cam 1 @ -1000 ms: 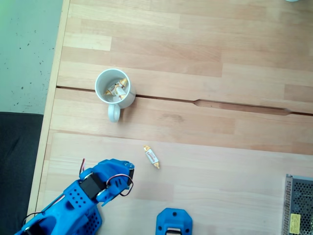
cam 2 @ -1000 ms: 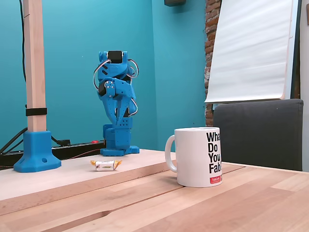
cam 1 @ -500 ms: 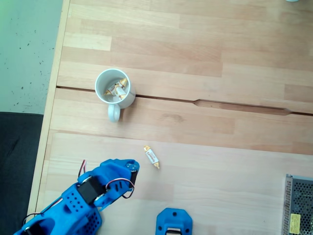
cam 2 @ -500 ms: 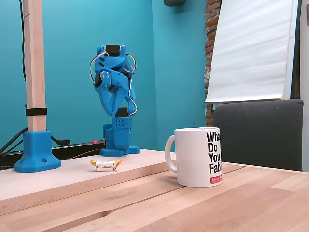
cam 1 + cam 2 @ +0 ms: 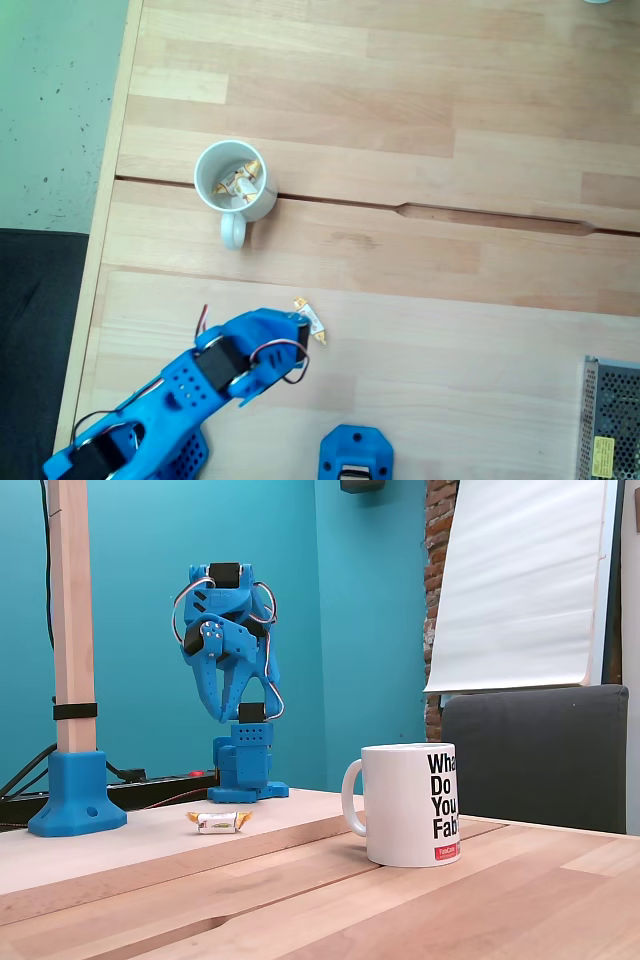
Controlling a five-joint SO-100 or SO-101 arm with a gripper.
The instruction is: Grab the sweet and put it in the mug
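The sweet (image 5: 311, 321) lies flat on the pale wooden counter (image 5: 420, 240), and in a fixed view from above the blue arm reaches in from the lower left so that its front end covers the sweet's left side. From the low side, in a fixed view, the sweet (image 5: 218, 822) rests on the counter (image 5: 420, 900) well below the pincer (image 5: 222, 706), which hangs in the air with its tips pointing down and its two fingers closed, holding nothing. The mug (image 5: 235, 182) stands upright up and to the left of the sweet in the view from above, apart from it, its handle turned toward the near edge; several like candies (image 5: 238, 183) lie heaped inside it. In the side view the mug (image 5: 412, 804) stands to the right of the sweet and nearer the camera, black lettering on its wall. A dark seam (image 5: 430, 210) runs across the counter under the mug. A blue base block (image 5: 355, 455) sits at the near edge, right of the arm, and a metal mesh box (image 5: 612, 420) at the lower right corner. In the side view a wooden post in a blue foot (image 5: 76, 800) stands left of the sweet, and a dark chair back (image 5: 535, 755) rises behind the mug.
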